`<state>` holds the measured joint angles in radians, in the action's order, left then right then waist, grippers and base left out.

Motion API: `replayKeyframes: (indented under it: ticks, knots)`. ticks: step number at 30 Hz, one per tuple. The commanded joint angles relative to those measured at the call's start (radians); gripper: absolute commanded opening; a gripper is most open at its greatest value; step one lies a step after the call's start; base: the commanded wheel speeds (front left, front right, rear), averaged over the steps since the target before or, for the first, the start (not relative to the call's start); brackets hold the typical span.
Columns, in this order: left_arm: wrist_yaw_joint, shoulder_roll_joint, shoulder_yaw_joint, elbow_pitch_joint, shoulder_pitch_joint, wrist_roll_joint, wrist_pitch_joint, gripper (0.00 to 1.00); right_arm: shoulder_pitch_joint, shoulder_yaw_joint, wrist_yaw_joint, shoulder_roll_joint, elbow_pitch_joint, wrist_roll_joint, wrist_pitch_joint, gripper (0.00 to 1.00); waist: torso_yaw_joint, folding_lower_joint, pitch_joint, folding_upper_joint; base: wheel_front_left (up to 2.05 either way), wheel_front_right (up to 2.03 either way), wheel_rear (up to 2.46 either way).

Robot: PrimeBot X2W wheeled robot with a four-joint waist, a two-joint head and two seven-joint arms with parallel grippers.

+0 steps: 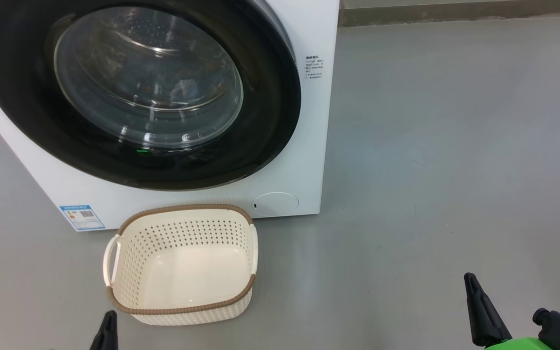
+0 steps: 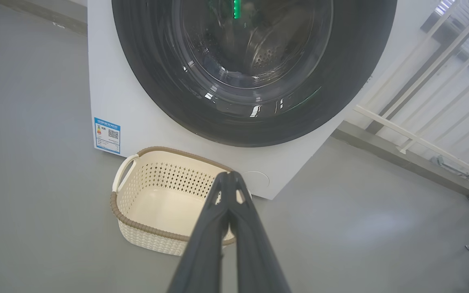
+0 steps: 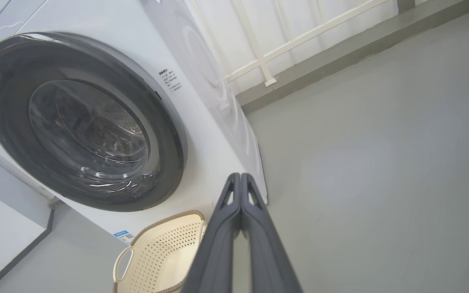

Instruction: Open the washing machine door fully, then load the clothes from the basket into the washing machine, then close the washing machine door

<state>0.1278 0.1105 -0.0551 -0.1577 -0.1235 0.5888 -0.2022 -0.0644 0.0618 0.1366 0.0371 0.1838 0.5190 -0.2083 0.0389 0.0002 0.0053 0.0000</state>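
All three steps appeared finished: the washing machine door [image 1: 27, 121] sat shut against the washing machine [image 1: 311, 146], and the basket [image 1: 183, 207] stood empty on the floor just before the machine's front. A faint pale-blue patch behind the glass was probably the clothes [image 1: 183, 90]. The left hand [image 2: 229, 178] and right hand [image 3: 240, 179] were both closed on nothing, well clear of the door.

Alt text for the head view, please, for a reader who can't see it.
A white washing machine, its round black door shut, stands on a grey floor with an empty cream basket just in front of it. Tips of the left end effector and right end effector show at the bottom edge.
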Motion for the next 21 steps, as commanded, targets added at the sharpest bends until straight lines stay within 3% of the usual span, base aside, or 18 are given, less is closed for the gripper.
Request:
replayKeyframes:
  ticks: [1,21]
  knots:
    - [0.0,0.011,0.017,0.017,0.038,0.027,0.004,0.0,0.029,-0.001,-0.001,0.012,-0.02,0.035,0.009,0.0,-0.001,-0.0001,0.0,0.0,0.0,0.0,0.0]
    - [0.001,0.003,0.039,-0.003,0.075,0.226,0.058,0.0,0.057,0.003,-0.002,0.017,-0.005,0.246,0.064,0.0,-0.008,-0.0002,0.0,0.0,0.0,0.0,0.0]
